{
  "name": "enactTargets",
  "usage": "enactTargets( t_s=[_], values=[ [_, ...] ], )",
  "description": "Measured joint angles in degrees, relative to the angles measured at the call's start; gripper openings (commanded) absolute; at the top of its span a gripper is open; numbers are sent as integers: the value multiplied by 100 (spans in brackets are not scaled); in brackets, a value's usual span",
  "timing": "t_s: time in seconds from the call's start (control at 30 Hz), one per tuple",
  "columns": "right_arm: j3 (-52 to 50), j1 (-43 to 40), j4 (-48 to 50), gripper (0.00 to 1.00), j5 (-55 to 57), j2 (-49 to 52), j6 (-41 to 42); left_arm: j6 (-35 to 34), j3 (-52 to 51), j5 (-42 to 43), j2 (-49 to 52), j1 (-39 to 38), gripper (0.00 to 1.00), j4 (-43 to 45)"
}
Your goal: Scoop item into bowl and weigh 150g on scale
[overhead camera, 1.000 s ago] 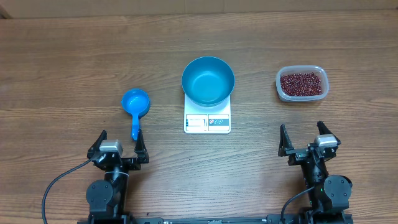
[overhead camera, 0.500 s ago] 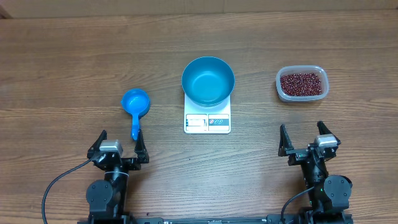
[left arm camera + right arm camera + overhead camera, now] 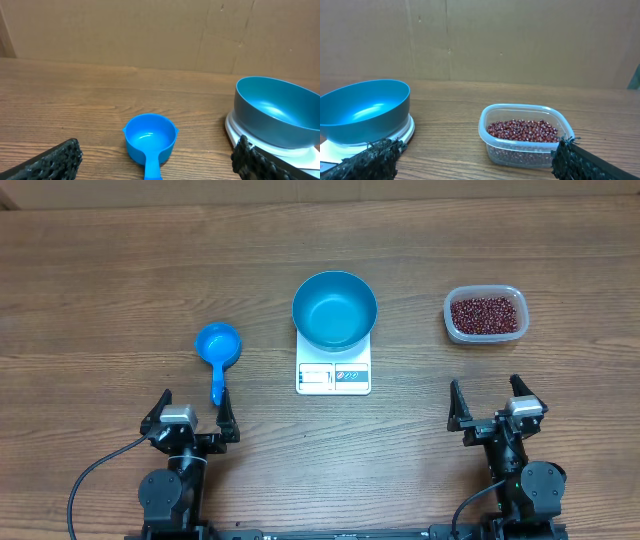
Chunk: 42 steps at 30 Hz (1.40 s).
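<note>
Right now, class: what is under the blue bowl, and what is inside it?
The bowl sits on the white scale; only its display edge shows, the rest is covered. Inside, it is empty.

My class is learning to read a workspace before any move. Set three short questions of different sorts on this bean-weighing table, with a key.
1. True or false: the blue bowl sits on the white scale.
2. Fill in: the blue scoop lies nearest the ___ gripper.
3. The red-brown beans are in: A the scoop, B the clear container, C the bowl.
Key: 1 true; 2 left gripper; 3 B.
</note>
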Motion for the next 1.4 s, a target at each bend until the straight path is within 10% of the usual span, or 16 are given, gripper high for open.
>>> enactTargets(
  t_s=[1.4],
  values=[
    [0, 0, 2, 100, 2, 0, -2, 0, 0, -127, 0, 0, 99, -7]
  ],
)
